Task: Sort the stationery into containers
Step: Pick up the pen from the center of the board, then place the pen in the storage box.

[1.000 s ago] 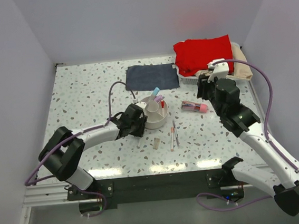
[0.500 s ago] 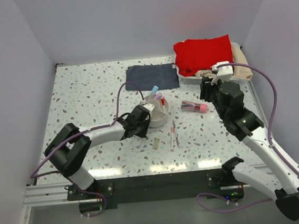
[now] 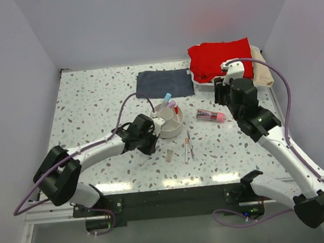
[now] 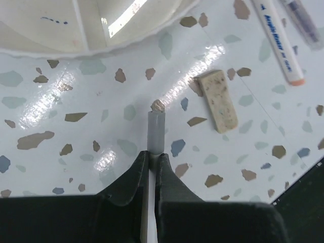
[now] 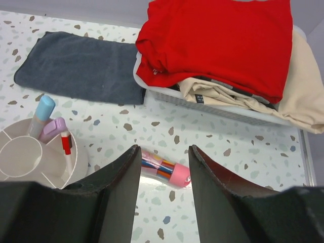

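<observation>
At the left, a slim grey stick (image 4: pixel 155 132) is clamped between the closed fingers of the left gripper (image 4: pixel 153 155), just beside the divided bowl (image 3: pixel 172 134). A beige eraser (image 4: pixel 217 101) and two pens (image 3: pixel 186 149) lie on the table to its right. Further right, the pink-tipped bundle (image 5: pixel 164 171) is framed between the spread fingers of the right gripper (image 5: pixel 163 150).
</observation>
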Action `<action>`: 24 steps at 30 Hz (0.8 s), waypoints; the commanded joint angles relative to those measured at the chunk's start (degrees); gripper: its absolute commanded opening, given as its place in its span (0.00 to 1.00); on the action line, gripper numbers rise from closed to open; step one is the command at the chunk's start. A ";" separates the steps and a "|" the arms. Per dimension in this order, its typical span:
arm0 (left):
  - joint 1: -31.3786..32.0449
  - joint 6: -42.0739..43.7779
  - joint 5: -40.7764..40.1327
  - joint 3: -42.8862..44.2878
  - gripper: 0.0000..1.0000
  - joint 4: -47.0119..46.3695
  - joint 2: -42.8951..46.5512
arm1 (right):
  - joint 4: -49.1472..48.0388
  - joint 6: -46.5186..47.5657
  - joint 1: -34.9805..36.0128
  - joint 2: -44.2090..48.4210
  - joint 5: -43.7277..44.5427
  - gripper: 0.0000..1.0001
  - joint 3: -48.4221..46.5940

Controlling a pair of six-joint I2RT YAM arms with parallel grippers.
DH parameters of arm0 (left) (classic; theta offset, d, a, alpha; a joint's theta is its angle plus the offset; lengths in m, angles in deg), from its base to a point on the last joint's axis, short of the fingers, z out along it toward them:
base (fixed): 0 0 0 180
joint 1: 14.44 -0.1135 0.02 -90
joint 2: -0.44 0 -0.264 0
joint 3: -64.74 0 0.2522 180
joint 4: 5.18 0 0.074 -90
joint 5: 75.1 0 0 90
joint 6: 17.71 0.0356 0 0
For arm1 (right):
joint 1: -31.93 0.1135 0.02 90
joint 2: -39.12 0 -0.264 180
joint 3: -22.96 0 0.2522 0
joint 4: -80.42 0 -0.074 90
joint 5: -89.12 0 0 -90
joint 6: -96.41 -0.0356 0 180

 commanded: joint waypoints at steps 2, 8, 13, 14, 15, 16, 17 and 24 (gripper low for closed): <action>-1.27 7.88 10.89 3.31 0.00 -0.89 11.91 | -0.35 4.91 -1.23 -2.13 -0.55 0.45 -5.13; -1.36 14.93 19.77 6.90 0.00 -25.75 15.19 | 0.52 3.51 -4.57 -4.68 -1.69 0.46 -6.10; -2.68 10.03 22.50 15.34 0.00 -36.75 3.95 | -0.09 3.42 -5.89 -4.33 -2.22 0.47 -5.05; -3.03 9.22 22.59 15.96 0.00 -41.56 2.11 | -0.44 3.34 -5.98 -4.16 -2.31 0.47 -4.70; -3.21 6.87 22.59 17.36 0.00 -43.70 -1.31 | -0.53 3.25 -6.07 -3.98 -2.40 0.47 -4.09; -3.64 4.67 22.50 18.24 0.00 -45.55 -2.99 | -0.70 3.34 -5.98 -3.55 -2.57 0.47 -3.73; -3.73 3.69 22.41 19.21 0.00 -48.00 -4.58 | -0.97 3.25 -5.98 -3.37 -2.75 0.47 -3.47; -3.91 1.92 22.33 23.26 0.00 -52.68 -14.33 | -2.02 3.25 -6.07 -1.43 -3.19 0.47 -0.83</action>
